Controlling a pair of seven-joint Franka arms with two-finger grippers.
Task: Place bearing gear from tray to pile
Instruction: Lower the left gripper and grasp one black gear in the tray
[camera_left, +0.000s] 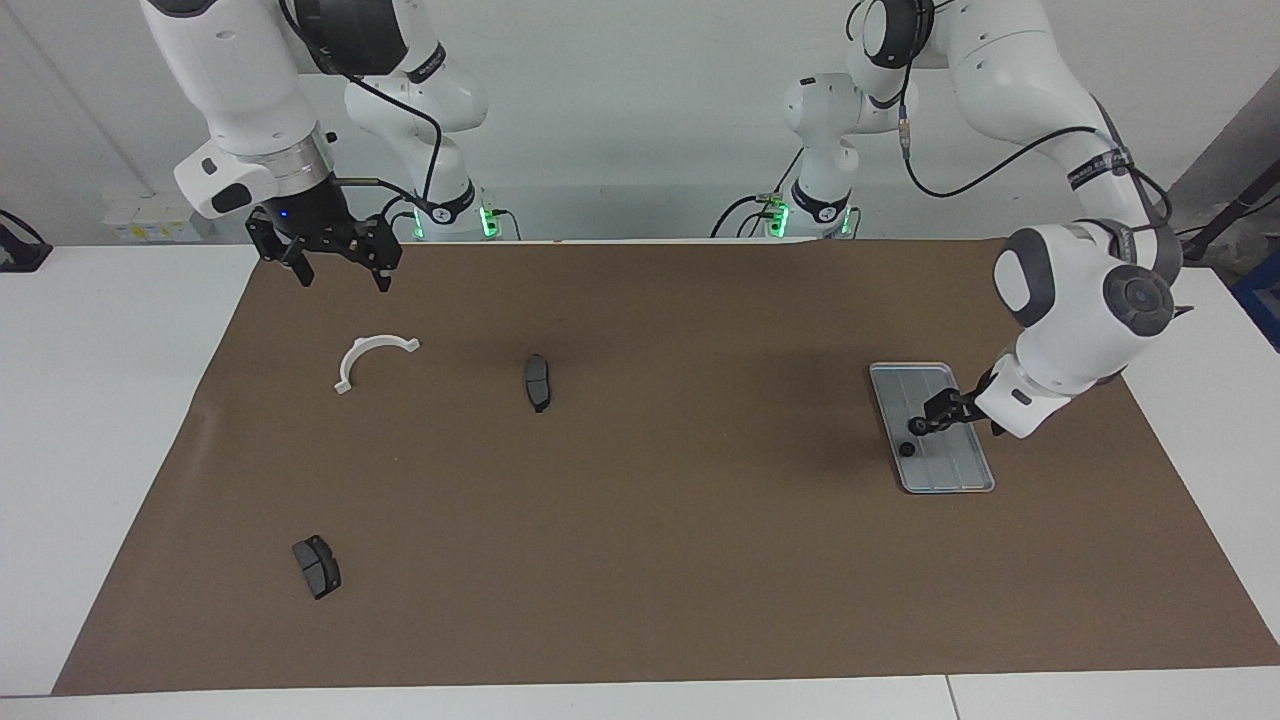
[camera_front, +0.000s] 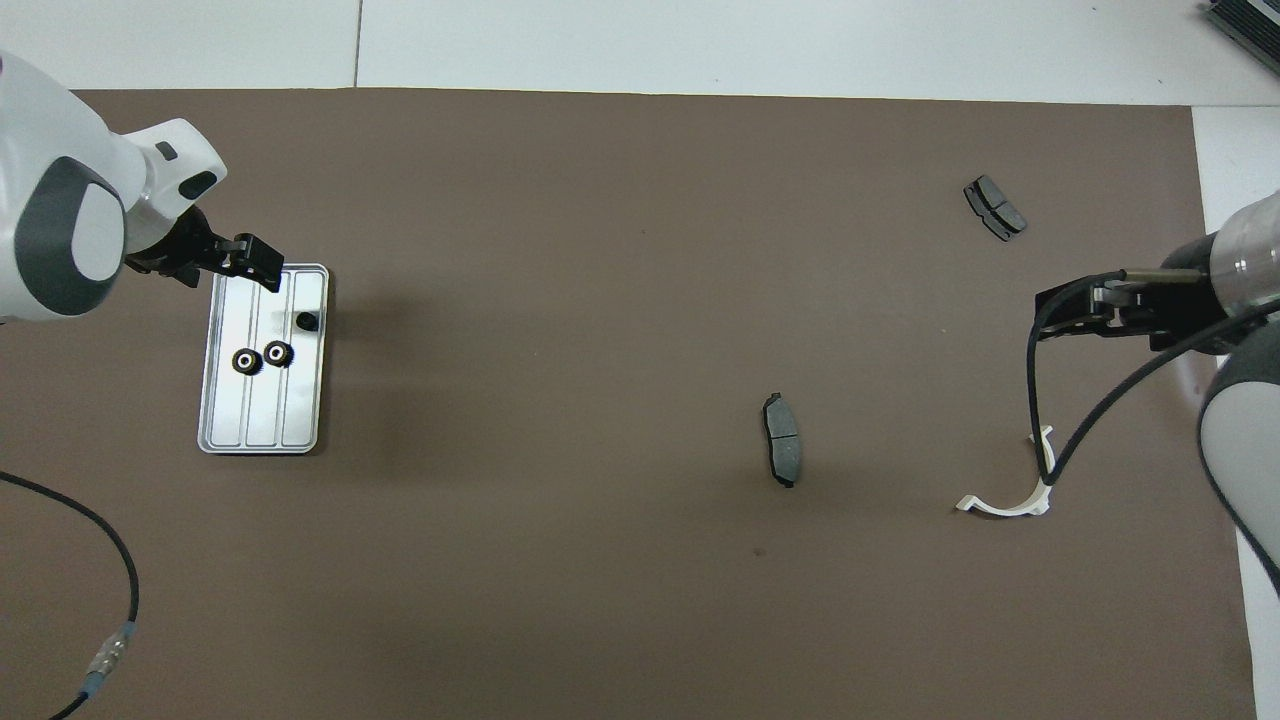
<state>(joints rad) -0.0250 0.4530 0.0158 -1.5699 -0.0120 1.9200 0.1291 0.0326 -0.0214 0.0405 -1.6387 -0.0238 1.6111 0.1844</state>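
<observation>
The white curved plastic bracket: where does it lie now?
The white curved plastic bracket lies on the brown mat toward the right arm's end, beside the dark brake pad.

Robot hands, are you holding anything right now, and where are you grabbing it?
Nothing is held. The left gripper hangs open over the tray with its gears. The right gripper waits open above the mat.

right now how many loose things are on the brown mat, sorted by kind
black bearing gears on the tray: 3
dark grey brake pads: 2
white curved bracket: 1
silver tray: 1
total: 7
</observation>
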